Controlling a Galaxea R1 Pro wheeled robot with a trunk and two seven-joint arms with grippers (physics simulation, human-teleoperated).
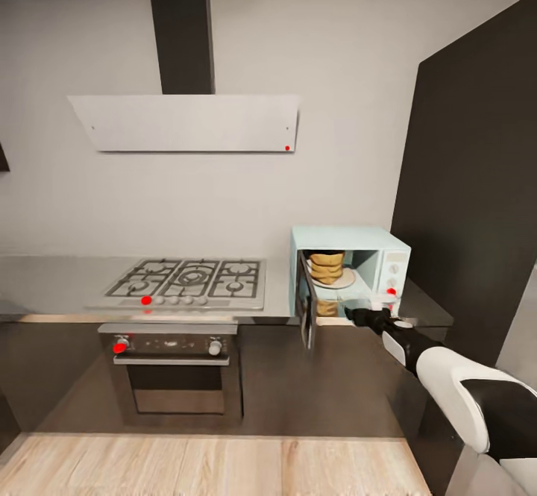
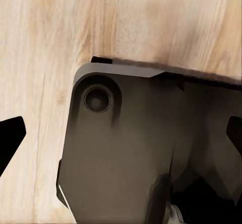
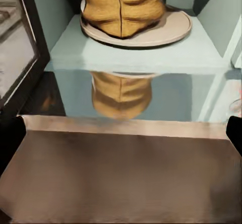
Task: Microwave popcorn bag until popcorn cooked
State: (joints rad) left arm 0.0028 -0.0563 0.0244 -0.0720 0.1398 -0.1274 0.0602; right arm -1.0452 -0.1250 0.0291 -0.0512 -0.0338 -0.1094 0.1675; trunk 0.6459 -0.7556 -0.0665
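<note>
The pale blue microwave (image 1: pixel 373 246) stands on the steel countertop (image 1: pixel 60 276) with its dark glass door (image 1: pixel 304 309) swung open to the left. Inside, the tan popcorn bag (image 1: pixel 327 266) sits upright on the round turntable plate (image 3: pixel 171 32); the bag (image 3: pixel 123 7) is mirrored in the shiny countertop (image 3: pixel 121 173). The popcorn itself is hidden. My right gripper (image 1: pixel 362 315) hovers just in front of the microwave's opening, open and empty, apart from the bag (image 3: pixel 121 138). My left gripper (image 2: pixel 121 133) is open, pointing down at the floor.
A gas hob (image 1: pixel 190 280) lies left of the microwave, with a built-in oven (image 1: pixel 175 377) below and a hood (image 1: pixel 186 123) above. A tall dark cabinet (image 1: pixel 470 183) stands at the right. Wooden floor (image 1: pixel 209 466) lies in front; my dark base (image 2: pixel 131 153) is under the left gripper.
</note>
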